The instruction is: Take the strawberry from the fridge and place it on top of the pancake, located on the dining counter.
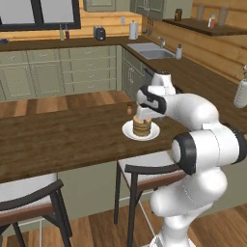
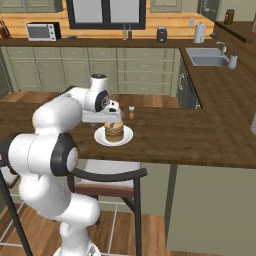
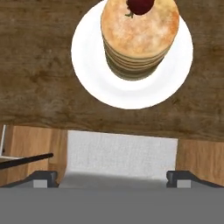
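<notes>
Nearest the base, a dark-framed stool with a pale cushioned seat point(image 1: 144, 166) stands tucked against the olive-grey base of the long dark brown wooden dining counter point(image 1: 58, 140); a second stool of the same kind point(image 1: 29, 193) sits further to the left in the left base view; in the hand view the pale cushion point(image 3: 122, 153) lies just below the counter's edge, with wooden floor on either side. The two small dark finger tips of the two-finger gripper point(image 3: 113, 177) rise at the bottom of the hand view, spread well apart with nothing between them; in the base views the white arm bends over the counter and the gripper point(image 2: 112, 116) hangs directly above the plate.

On the counter, near its front edge, rests a round white plate point(image 3: 87, 74) bearing the pancake point(image 3: 140, 39), a small stack of round tan-brown cakes; the tiny red strawberry point(image 3: 140, 6) lies on top of the stack, at the upper edge of the hand view, partly cut off by the frame; the stack point(image 1: 141, 127) sits centred on its plate point(image 2: 100, 137).

Just behind the plate stands one small shaker-like item. Well beyond, the far counter carries a steel sink point(image 2: 207, 60), a white paper roll point(image 2: 200, 32) and a grey microwave point(image 2: 42, 31); pale green cabinets point(image 1: 48, 72) run beneath it.
</notes>
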